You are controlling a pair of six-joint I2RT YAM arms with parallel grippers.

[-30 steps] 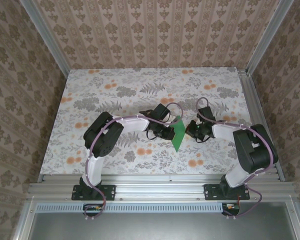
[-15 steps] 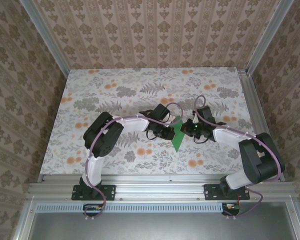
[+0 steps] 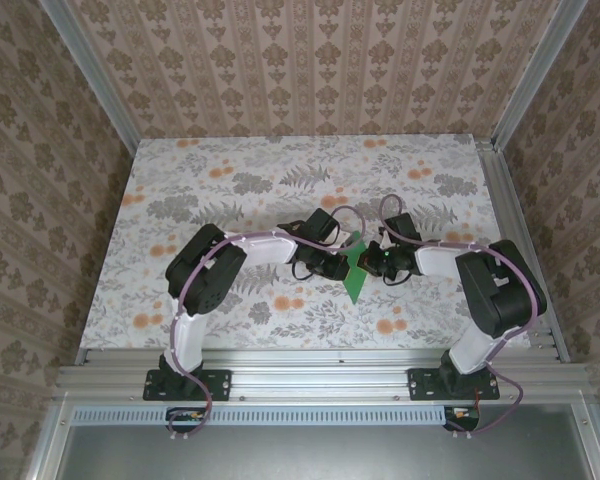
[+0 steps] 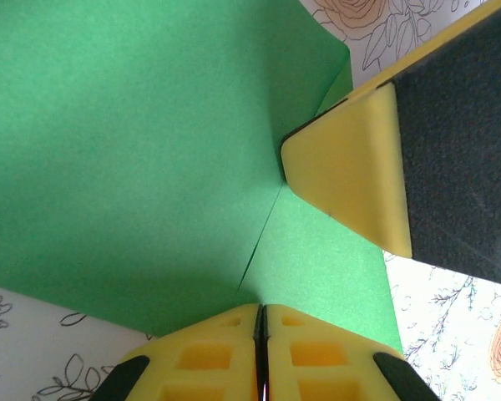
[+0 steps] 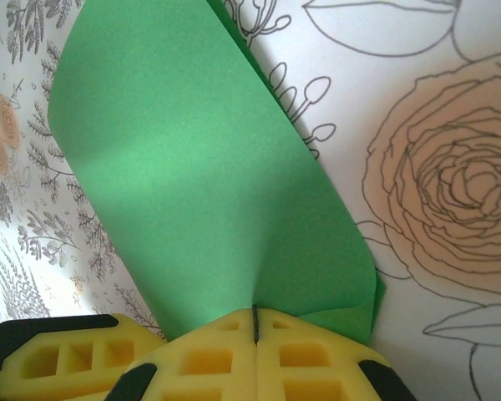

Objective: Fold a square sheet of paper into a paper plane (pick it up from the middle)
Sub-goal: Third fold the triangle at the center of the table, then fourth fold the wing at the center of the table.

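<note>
Beneath left claw [image 4: 261,324] and right claw [image 5: 256,324], paper [image 4: 134,142] sits on the table.

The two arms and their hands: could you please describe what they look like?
The left arm and right arm match: white tubular links between bulky black joint housings, black base plates, and a thin lilac cable looping along each. The left hand and right hand have yellow fingers moulded with square pockets and black edging.

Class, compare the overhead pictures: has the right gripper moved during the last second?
Yes. Judged against the orange flower printed on the tabletop, the right gripper has slid left onto the green paper, its fingers closed.
</note>
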